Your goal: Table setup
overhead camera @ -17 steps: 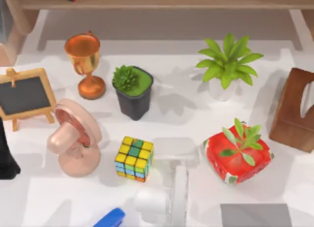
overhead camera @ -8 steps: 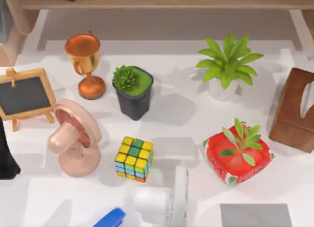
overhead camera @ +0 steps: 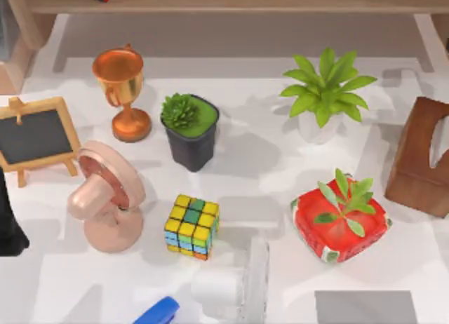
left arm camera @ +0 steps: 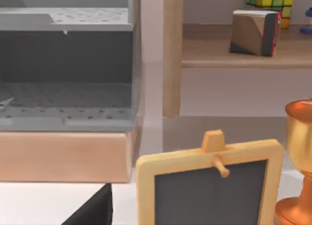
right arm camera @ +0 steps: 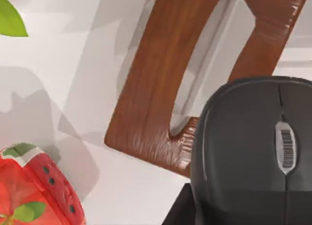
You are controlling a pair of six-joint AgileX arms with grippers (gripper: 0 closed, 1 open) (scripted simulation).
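Right arm is hauling a black mouse (right arm camera: 248, 152) above the wooden tissue box (overhead camera: 421, 159) on the worktop's right; can't tell how the jaws sit. Looks like transport, next needing a bare spot.

A rendered tabletop scene: a white worktop (overhead camera: 280, 170) crowded with desk ornaments, trophy (overhead camera: 121, 92), chalkboard (overhead camera: 36, 136), potted plants (overhead camera: 324, 92), under a wooden shelf (overhead camera: 231, 0).
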